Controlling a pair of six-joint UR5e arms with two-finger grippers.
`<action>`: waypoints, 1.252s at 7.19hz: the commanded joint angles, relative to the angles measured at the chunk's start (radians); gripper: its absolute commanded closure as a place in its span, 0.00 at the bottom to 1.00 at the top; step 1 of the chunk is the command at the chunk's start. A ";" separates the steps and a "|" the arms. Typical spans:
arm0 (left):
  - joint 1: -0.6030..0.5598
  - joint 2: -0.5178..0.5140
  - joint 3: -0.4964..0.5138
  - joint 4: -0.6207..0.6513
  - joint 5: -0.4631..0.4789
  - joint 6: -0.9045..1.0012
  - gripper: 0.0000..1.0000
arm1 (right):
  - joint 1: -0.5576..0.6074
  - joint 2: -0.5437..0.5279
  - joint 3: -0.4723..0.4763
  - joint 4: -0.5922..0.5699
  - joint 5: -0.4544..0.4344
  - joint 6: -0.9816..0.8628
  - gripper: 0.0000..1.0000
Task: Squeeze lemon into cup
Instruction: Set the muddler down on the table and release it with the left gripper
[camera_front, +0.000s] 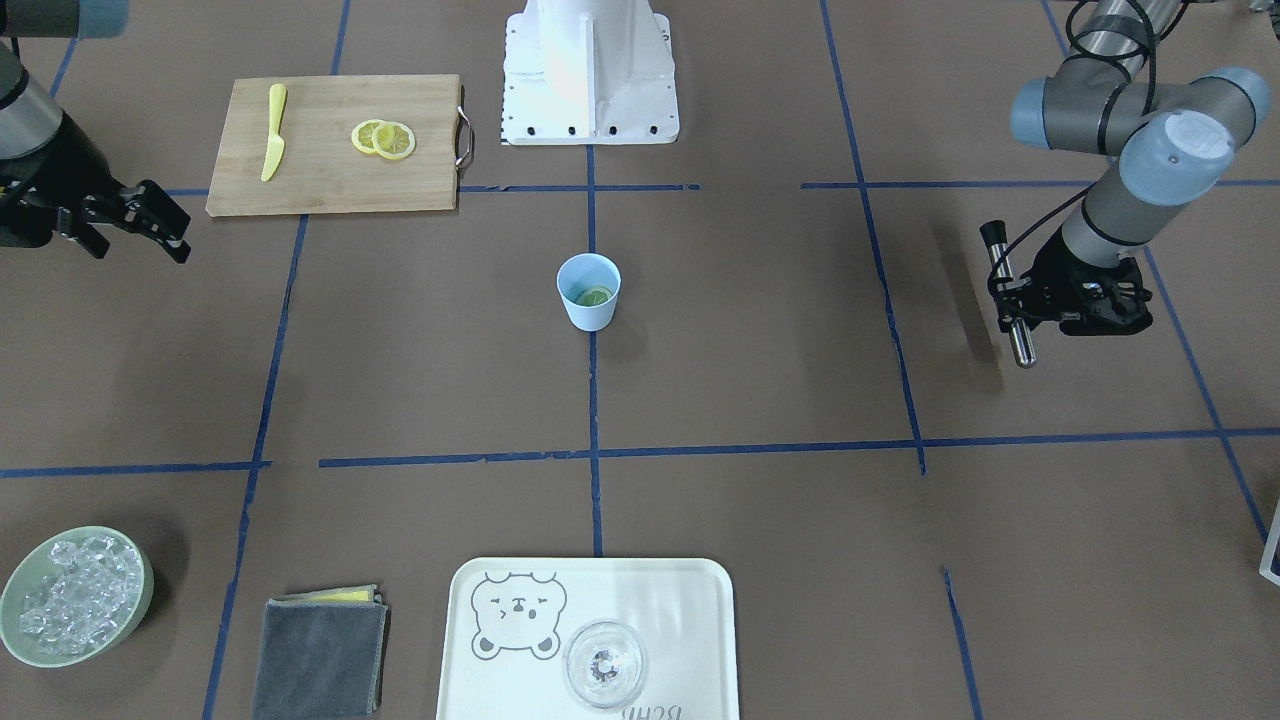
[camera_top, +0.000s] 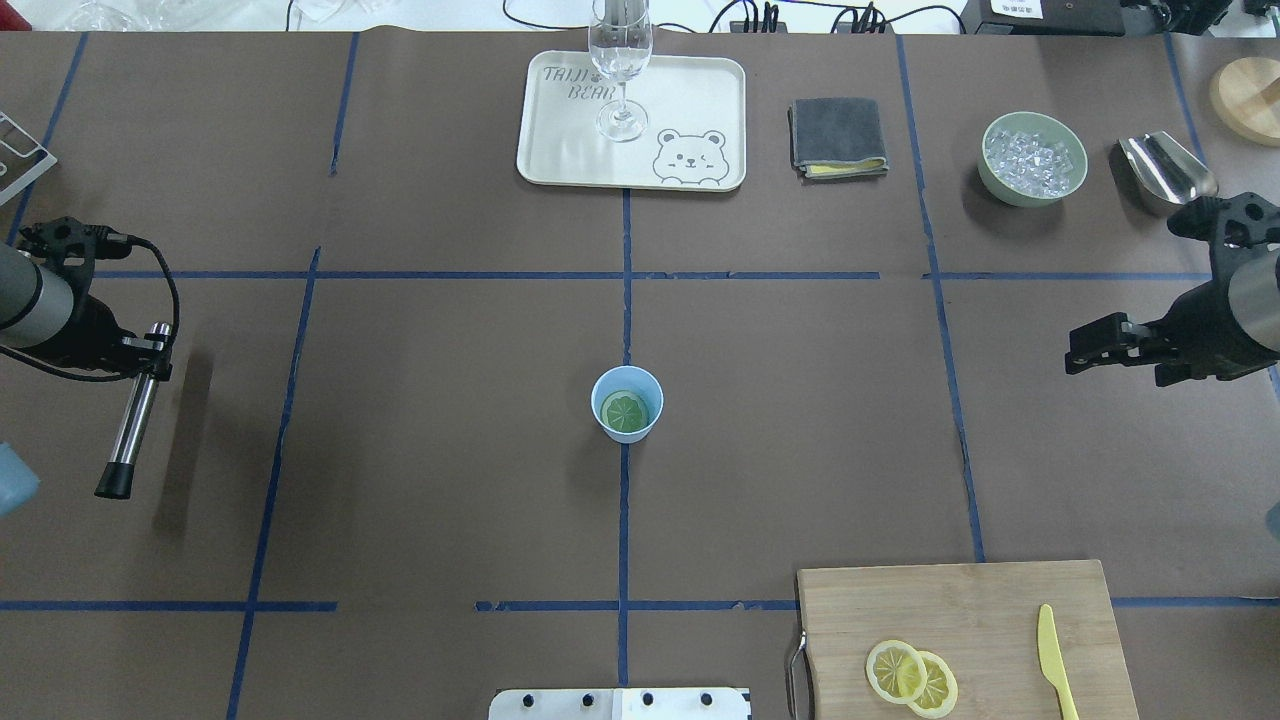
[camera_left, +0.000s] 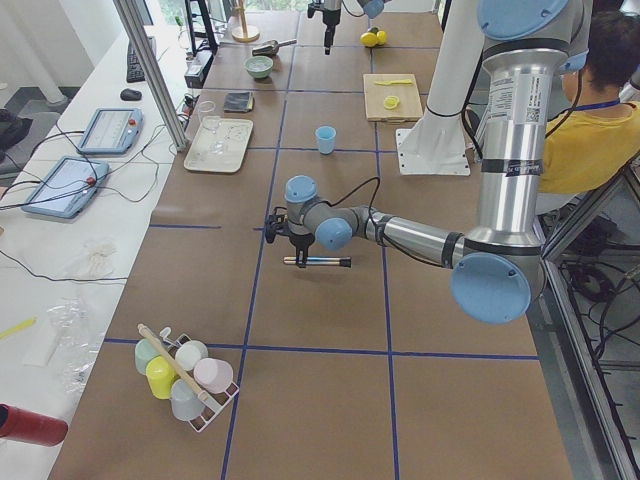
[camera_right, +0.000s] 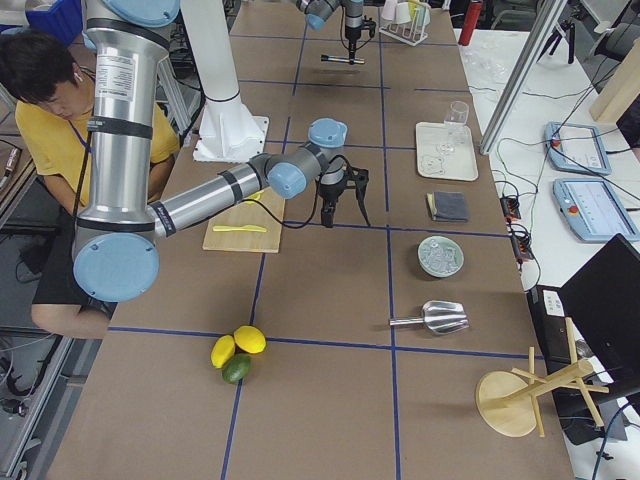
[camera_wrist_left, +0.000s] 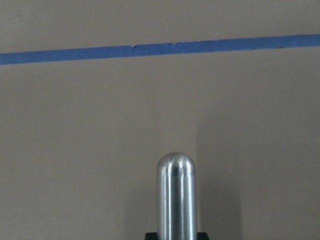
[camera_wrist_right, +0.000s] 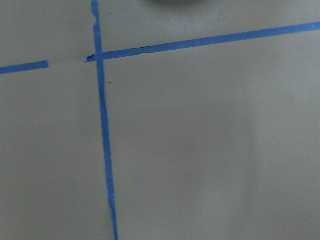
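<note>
Robotics lab, tape-gridded table (camera_top: 400, 450), teach pendants (camera_left: 108, 130)

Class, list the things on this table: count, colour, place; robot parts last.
cup: one, pale blue, table centre
lemon slice: one, yellow-green, inside the cup
board: one, wooden, robot's right side
spare slices: two, yellow, on the board
knife: one, yellow, on the board
tray: one, white, far edge
glass: one, clear, on the tray
cloth: one, grey, beside the tray
bowl: one, green, holding ice
scoop: one, metal, beside the bowl
rod: one, silver, held above the table
left gripper: shut on the rod
right gripper: open, empty
</note>
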 joint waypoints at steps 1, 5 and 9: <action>0.001 -0.001 0.009 -0.009 -0.001 -0.020 1.00 | 0.117 -0.043 -0.032 -0.004 0.075 -0.169 0.00; 0.035 -0.009 0.010 -0.031 0.011 -0.019 1.00 | 0.117 -0.042 -0.032 -0.001 0.075 -0.173 0.00; 0.039 -0.012 0.024 -0.031 0.008 -0.020 1.00 | 0.116 -0.043 -0.032 -0.001 0.075 -0.173 0.00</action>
